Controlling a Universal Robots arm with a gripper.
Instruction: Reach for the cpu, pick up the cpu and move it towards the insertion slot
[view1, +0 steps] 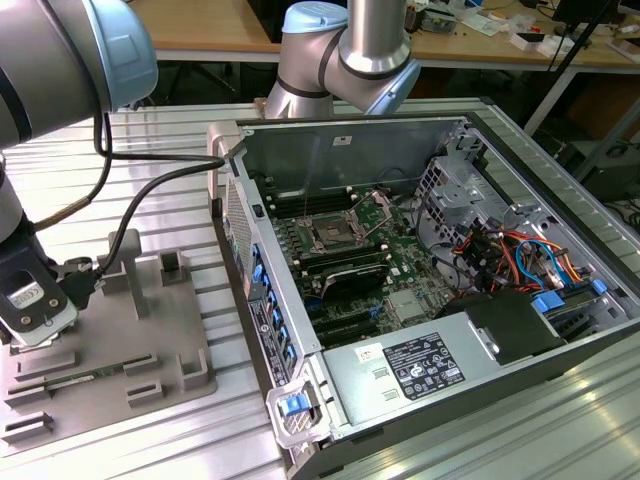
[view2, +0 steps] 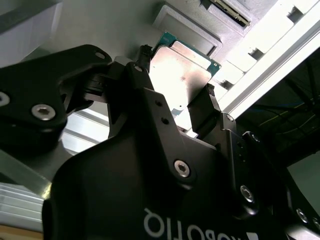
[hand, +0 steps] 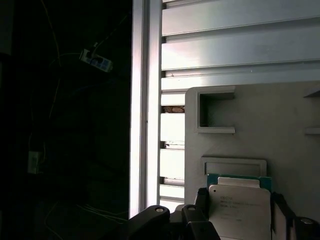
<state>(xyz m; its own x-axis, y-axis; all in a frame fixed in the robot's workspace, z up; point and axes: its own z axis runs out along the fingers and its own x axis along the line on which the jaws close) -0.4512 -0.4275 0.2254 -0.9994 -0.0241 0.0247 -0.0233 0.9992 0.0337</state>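
The bench (view1: 150, 170) is made of ribbed aluminium profiles, silver-grey, w/ strong light reflecting near its corner at the exterior view's right. Behind its far edge stand wooden desks (view1: 200, 25). One has a grey metal leg (view1: 548, 90) and carries small clutter. Under them it is dark. In the first wrist view, past the bench's bright edge rail (hand: 145, 100), the floor (hand: 65, 165) is dark, w/ thin cables and a small pale box (hand: 95, 59).

cpu (view2: 182, 75): silvery metal top, dull sheen. Tray (hand: 250, 125): grey matt plastic. Table (view1: 190, 120): ribbed bare aluminium.
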